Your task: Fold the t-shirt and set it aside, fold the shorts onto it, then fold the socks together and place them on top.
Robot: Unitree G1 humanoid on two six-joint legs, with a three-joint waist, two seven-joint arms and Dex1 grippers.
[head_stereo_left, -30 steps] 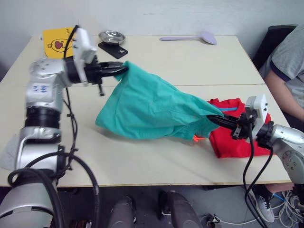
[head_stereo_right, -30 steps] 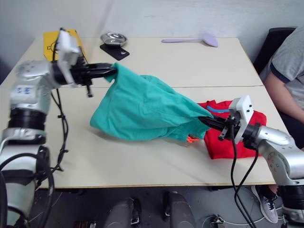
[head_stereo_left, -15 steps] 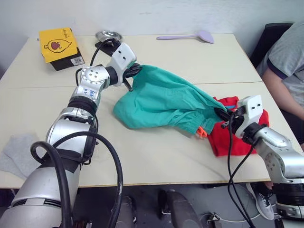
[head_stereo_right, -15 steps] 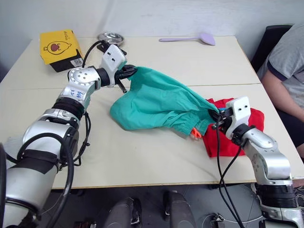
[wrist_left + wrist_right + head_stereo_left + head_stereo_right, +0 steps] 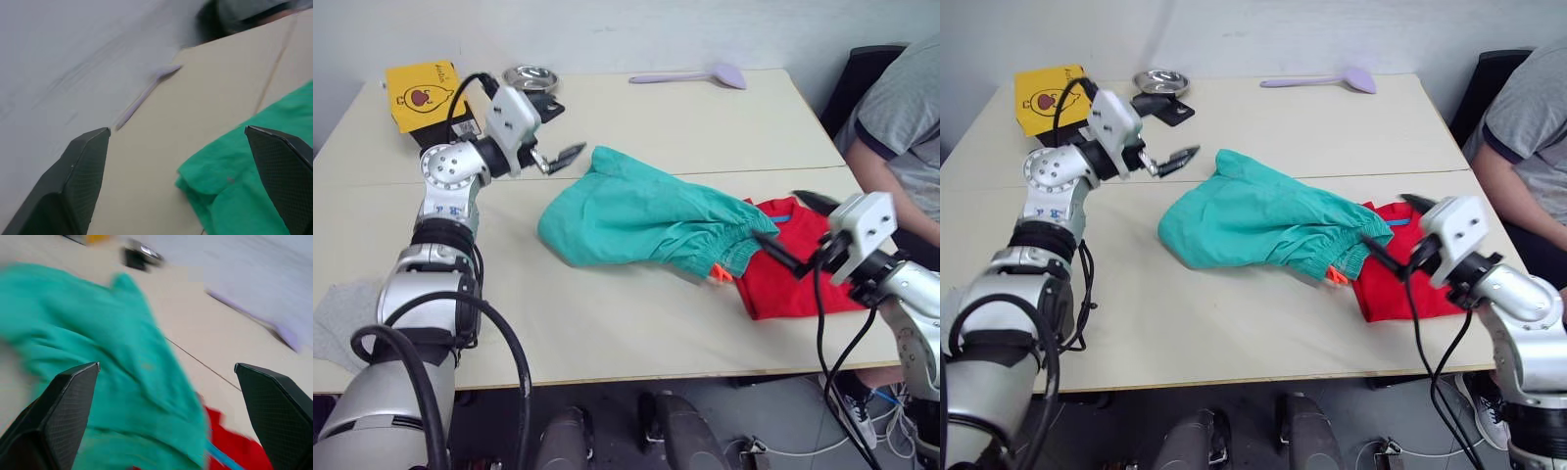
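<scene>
Both grippers are spread wide and holding nothing right now. The left gripper (image 5: 560,157) hangs over the table (image 5: 607,323) just off the far left corner of the shorts (image 5: 646,220), close to the cloth but not touching it, and in its wrist view you can see the two black fingers (image 5: 73,186) far apart with the green fabric between them further out. The right gripper (image 5: 793,230) is on the other side, one finger low near the gathered waistband and the other up over the t-shirt (image 5: 798,279), and its wrist view shows the same wide gap with teal cloth and a bit of red beyond. The shorts lie bunched in a loose heap in the middle of the table, waistband end draped over the left edge of the t-shirt, with a bit of the orange drawstring (image 5: 718,276) poking out underneath. The t-shirt sits folded flat near the right front of the table, blue collar strip showing at its top edge. The socks (image 5: 337,313) are way off at the front left edge, well apart from everything else. Along the back there's a yellow box (image 5: 423,90), a small metal bowl (image 5: 530,76) on a black base, and a lilac spoon (image 5: 690,75). A person in a grey shirt (image 5: 901,108) sits at the right end of the table.
</scene>
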